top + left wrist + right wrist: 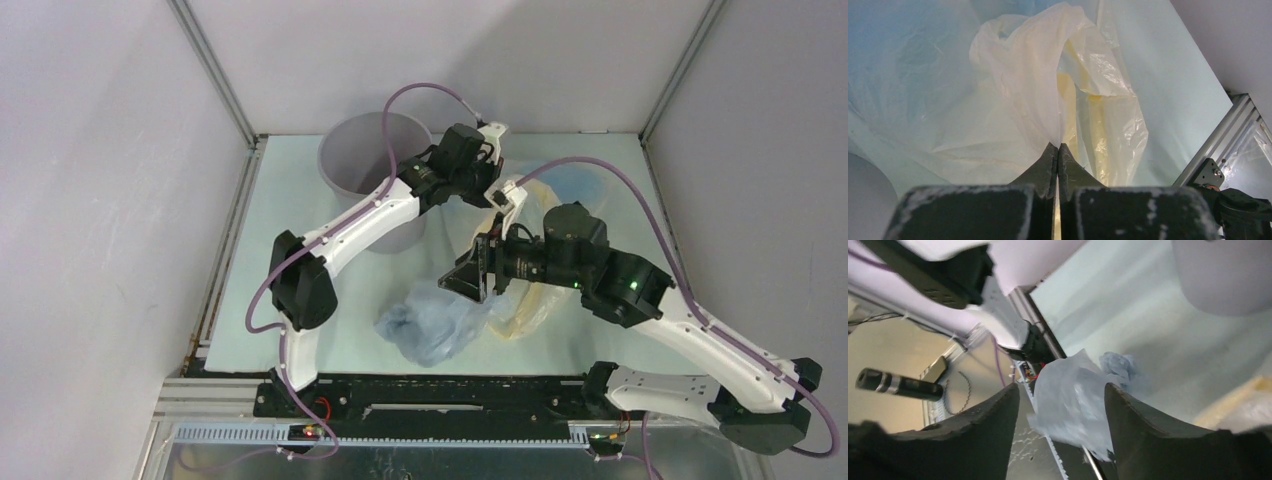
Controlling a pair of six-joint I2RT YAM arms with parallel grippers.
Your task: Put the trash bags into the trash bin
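The light grey trash bin (372, 158) stands at the back left of the mat; its wall also shows in the right wrist view (1224, 276). My left gripper (485, 178) hangs just right of the bin, shut (1058, 148) on a pinch of the cream-yellow trash bag (1034, 75), which drapes down to the mat (522, 312). My right gripper (462, 280) is open above the crumpled blue-grey trash bag (430, 322). That bag appears blurred between the parted fingers (1074, 402), touching neither. A pale blue trash bag (572, 183) lies at the back right.
The pale green mat (300, 200) covers the table between white walls. An aluminium rail (400, 385) with cables runs along the near edge. The two arms lie close together mid-table, the left forearm passing in front of the bin.
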